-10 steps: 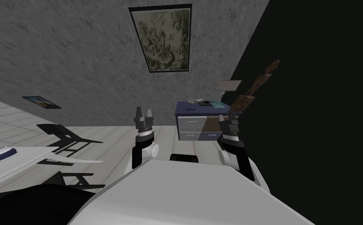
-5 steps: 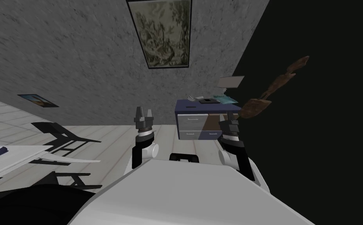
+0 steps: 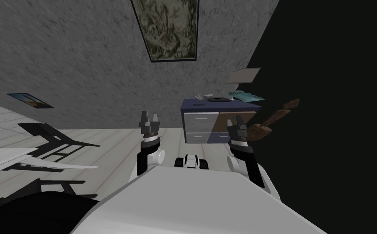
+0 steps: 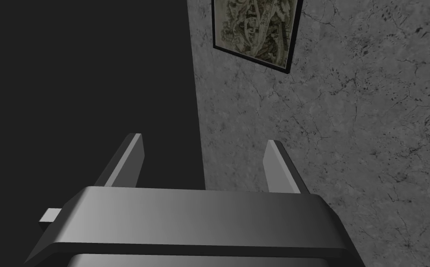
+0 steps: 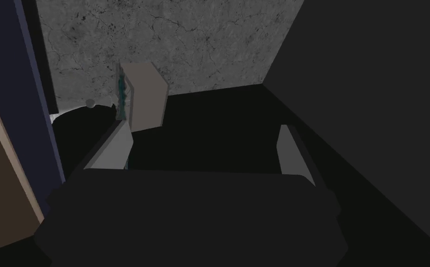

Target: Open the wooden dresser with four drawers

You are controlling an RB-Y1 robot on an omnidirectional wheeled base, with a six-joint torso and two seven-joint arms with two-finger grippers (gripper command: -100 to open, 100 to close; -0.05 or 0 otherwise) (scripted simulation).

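The blue dresser (image 3: 206, 107) with grey drawers stands by the wall, its drawers look shut, and in front of it the left claw (image 3: 150, 116) and right claw (image 3: 236, 121) are wide open, holding nothing, so all the pulling is left.

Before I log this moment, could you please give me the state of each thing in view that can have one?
dresser: all four drawers look shut, not yet touched.
left gripper: open, holding nothing.
right gripper: open, holding nothing.
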